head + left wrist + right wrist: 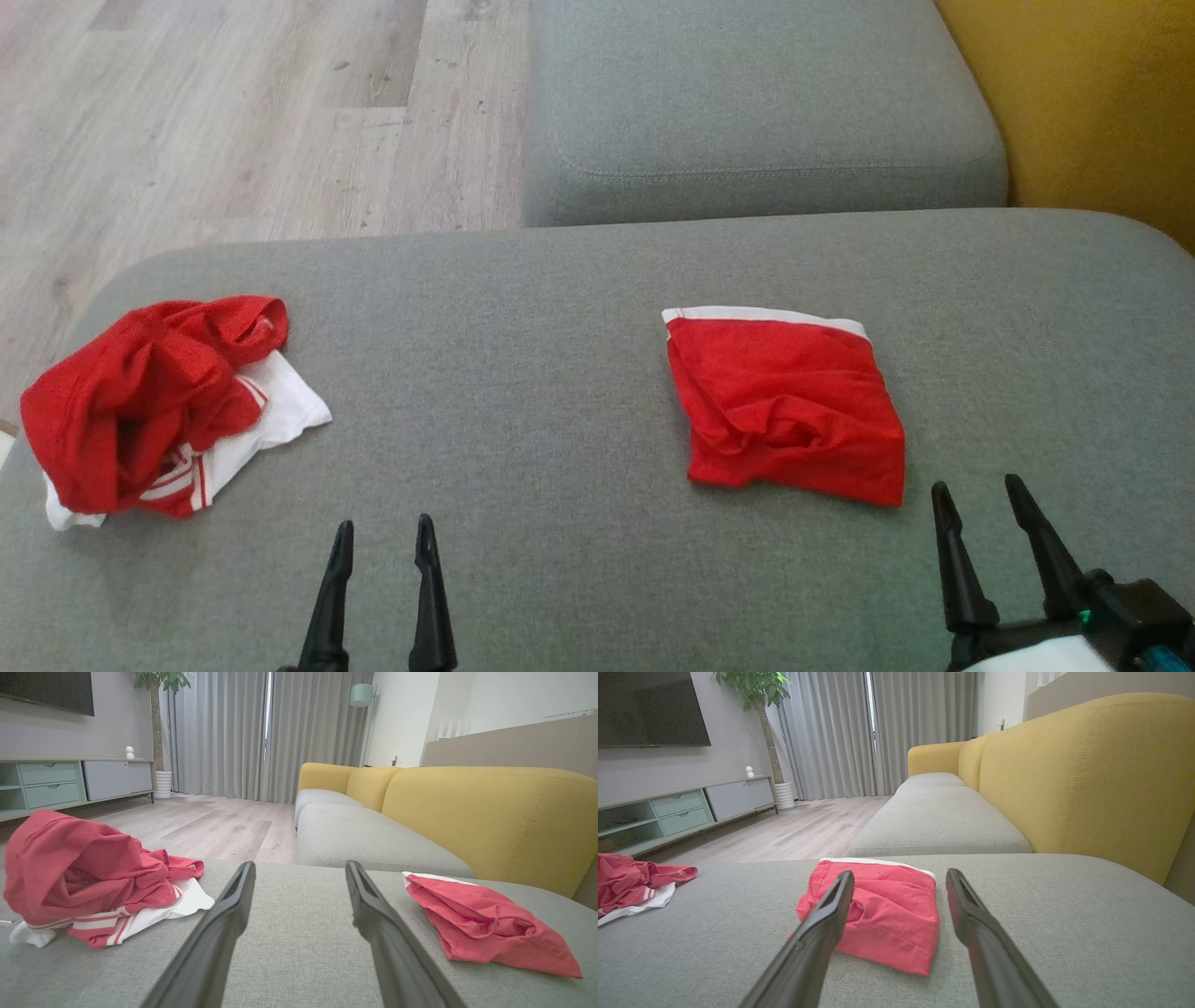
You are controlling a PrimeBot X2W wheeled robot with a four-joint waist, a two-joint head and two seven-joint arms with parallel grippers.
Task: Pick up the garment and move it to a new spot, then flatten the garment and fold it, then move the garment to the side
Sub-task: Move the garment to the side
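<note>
Folded red cloth garment (789,411) lies just above my open right fingers (948,523), lower right; my left fingers (425,560) open too

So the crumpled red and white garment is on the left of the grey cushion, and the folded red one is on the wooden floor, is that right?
Not quite: the folded red garment lies on the grey cushion too, on its right side, as the head view shows. The rest holds.
</note>
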